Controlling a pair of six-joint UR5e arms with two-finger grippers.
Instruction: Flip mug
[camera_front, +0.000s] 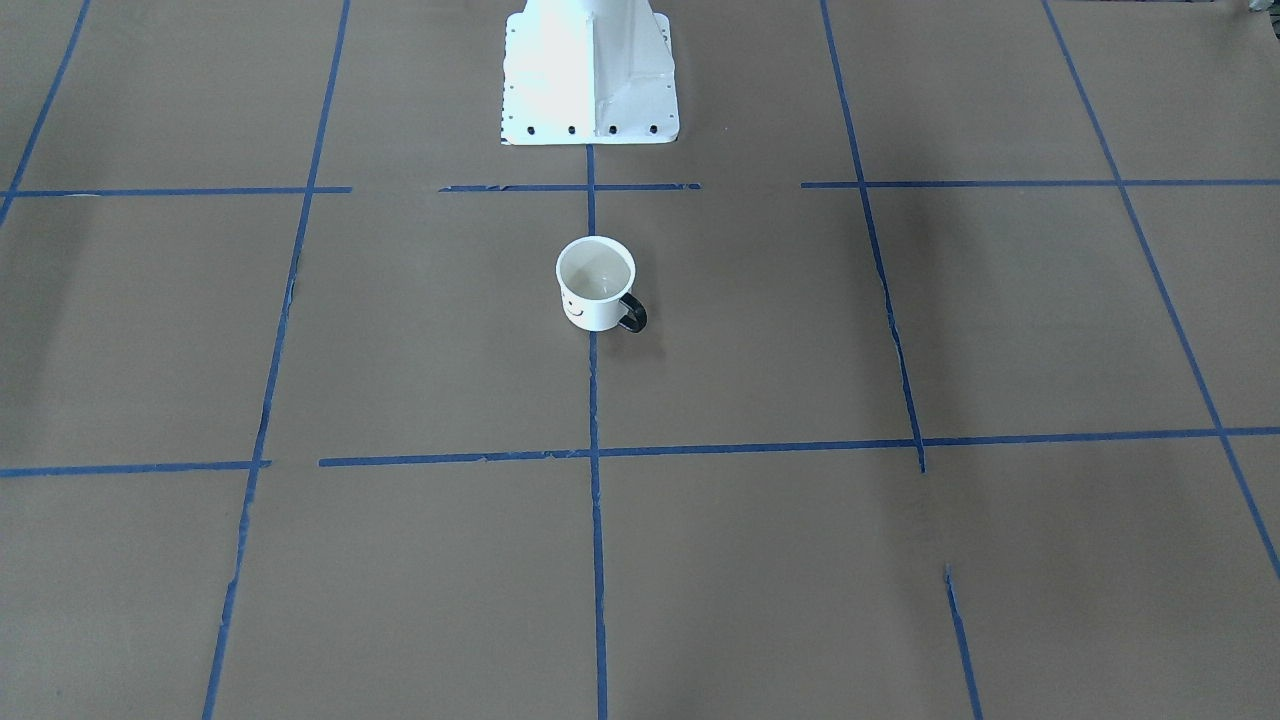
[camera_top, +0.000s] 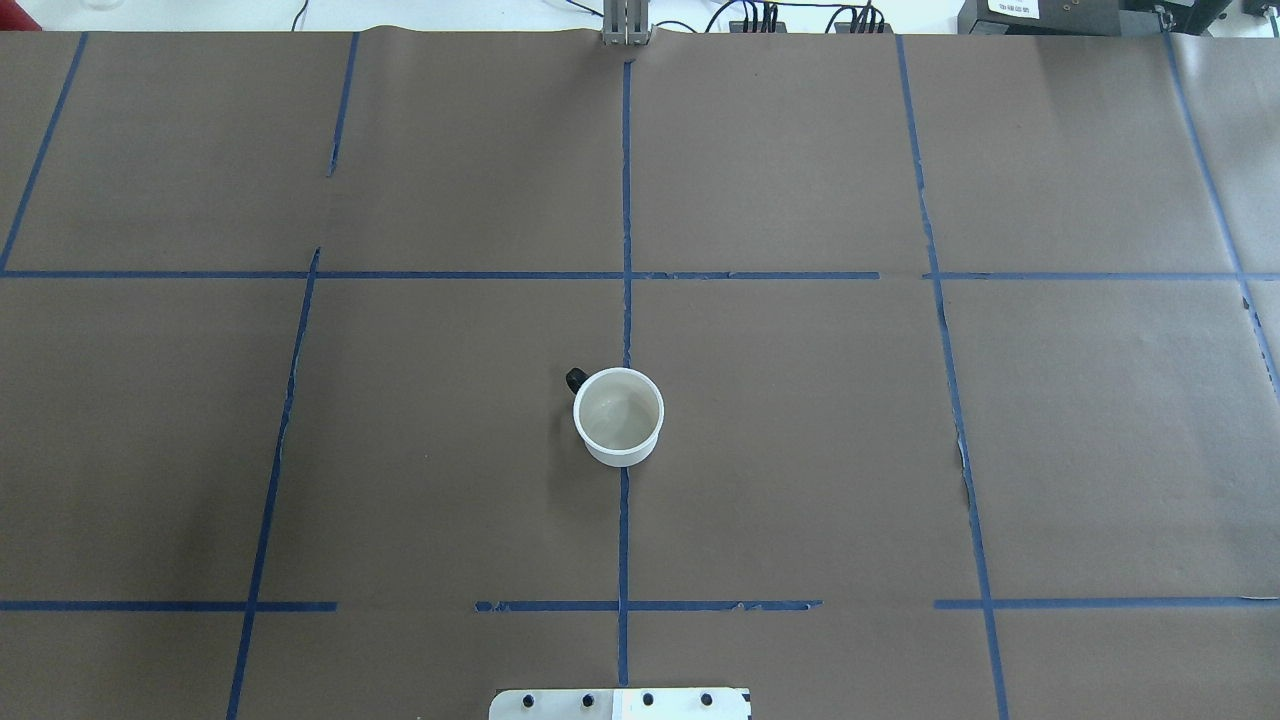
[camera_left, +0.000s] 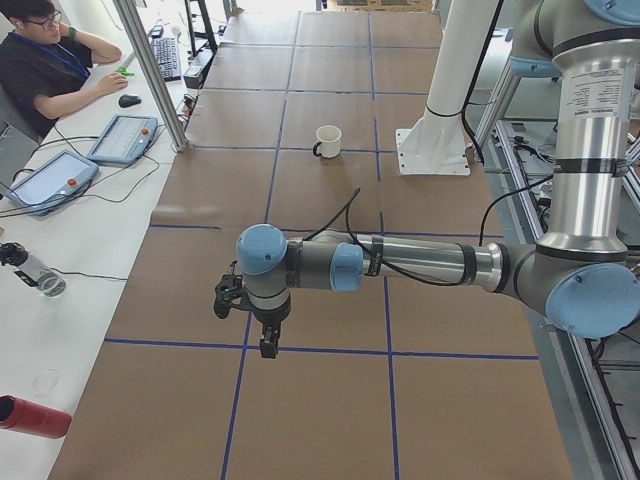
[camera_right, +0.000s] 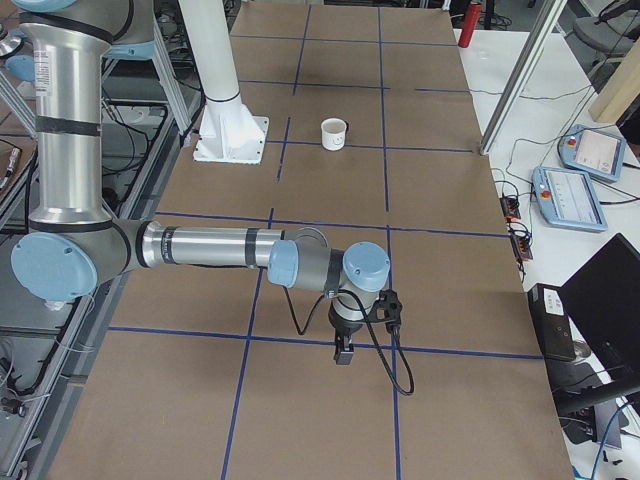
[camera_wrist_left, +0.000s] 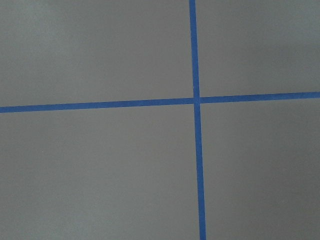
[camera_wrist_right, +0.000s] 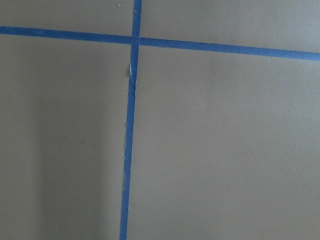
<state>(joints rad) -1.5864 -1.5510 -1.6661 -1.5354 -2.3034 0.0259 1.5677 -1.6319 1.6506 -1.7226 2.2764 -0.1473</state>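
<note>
Brown paper (camera_top: 800, 450) covers my table, marked into large squares by blue tape lines (camera_top: 625, 200). On the white side bench (camera_left: 90, 230) beside it, a seated person in a black shirt (camera_left: 40, 70) is near two grey touchscreen pendants (camera_left: 125, 138). A red cylinder (camera_left: 35, 416) lies at the bench's near end.

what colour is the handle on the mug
The handle is black, on a white mug; it shows best in the exterior front-facing view.

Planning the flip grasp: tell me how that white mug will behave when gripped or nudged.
The mug looks rigid and empty, so probably light. Its glossy wall may be slippery. Upright and squat, it should slide rather than tip; laid sideways, it could roll until the handle catches.
</note>
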